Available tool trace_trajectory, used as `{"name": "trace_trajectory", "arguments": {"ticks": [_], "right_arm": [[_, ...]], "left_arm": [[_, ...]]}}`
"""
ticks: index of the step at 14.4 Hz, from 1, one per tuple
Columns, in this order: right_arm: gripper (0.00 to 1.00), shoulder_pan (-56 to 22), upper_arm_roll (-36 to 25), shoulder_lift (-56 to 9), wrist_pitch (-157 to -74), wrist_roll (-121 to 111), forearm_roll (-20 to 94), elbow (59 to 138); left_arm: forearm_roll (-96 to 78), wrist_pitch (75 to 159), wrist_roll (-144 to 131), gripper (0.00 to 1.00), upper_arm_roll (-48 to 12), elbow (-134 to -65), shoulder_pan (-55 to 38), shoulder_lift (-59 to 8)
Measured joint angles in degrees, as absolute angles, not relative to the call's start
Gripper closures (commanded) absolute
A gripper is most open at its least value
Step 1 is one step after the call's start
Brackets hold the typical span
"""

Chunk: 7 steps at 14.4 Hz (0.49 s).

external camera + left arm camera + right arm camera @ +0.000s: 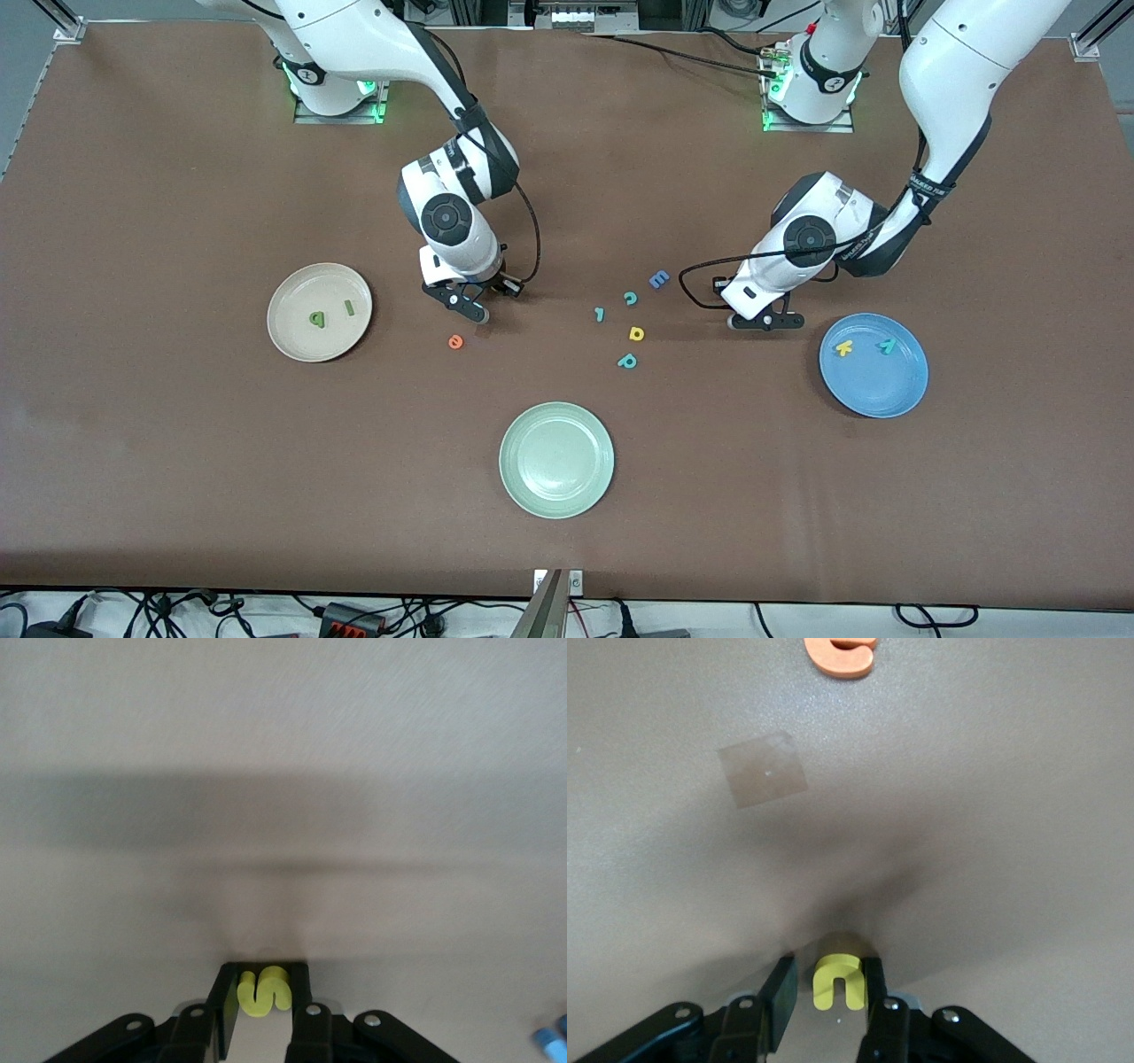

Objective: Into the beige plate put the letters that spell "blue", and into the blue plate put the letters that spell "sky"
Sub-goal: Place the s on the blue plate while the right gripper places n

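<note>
Left gripper (pixel 264 1014) pinched the s (pixel 264 990), just beside the blue plate (pixel 873 397). Right gripper (pixel 826 1001) was open around the u (pixel 837 981); beige plate (pixel 288 341) lay toward its table end.

My brown table (pixel 177 461) has three plates on it: going round from its middle, the beige plate (pixel 292 346) sits at nine o'clock, the blue plate (pixel 873 399) at three o'clock and a pale green plate (pixel 555 461) at six o'clock. The orange e (pixel 455 341) lies at eleven o'clock from the green plate. At one o'clock from it lie a teal p (pixel 627 361), a yellow letter (pixel 636 333), a tiny teal letter (pixel 600 314), a teal c (pixel 630 299) and a blue m.
</note>
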State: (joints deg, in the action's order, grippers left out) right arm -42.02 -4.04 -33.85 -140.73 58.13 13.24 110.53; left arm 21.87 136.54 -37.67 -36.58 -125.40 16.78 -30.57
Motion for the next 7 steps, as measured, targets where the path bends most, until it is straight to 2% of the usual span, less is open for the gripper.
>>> {"name": "trace_trajectory", "arguments": {"ticks": [2, 3, 5, 7], "right_arm": [[0.61, -42.07, -4.05, -33.85, -140.73, 58.13, 13.23, 110.53], [0.67, -42.09, -4.06, -33.85, -140.73, 58.13, 13.23, 110.54], [1.00, -42.29, -4.08, -33.85, -140.74, 58.13, 13.20, 110.54], [1.00, -42.57, -4.12, -33.76, -140.79, 58.13, 13.19, 110.53]], "left_arm": [[21.90, 130.05, -37.20, 0.92, -36.71, -122.85, 16.79, -30.26], [21.92, 126.72, -36.19, 0.92, -36.78, -120.66, 16.80, -30.06], [21.94, 120.75, -31.64, 0.92, -36.60, -115.28, 16.99, -29.68], [21.97, 116.49, -24.14, 0.92, -35.76, -110.11, 18.33, -29.68]]}}
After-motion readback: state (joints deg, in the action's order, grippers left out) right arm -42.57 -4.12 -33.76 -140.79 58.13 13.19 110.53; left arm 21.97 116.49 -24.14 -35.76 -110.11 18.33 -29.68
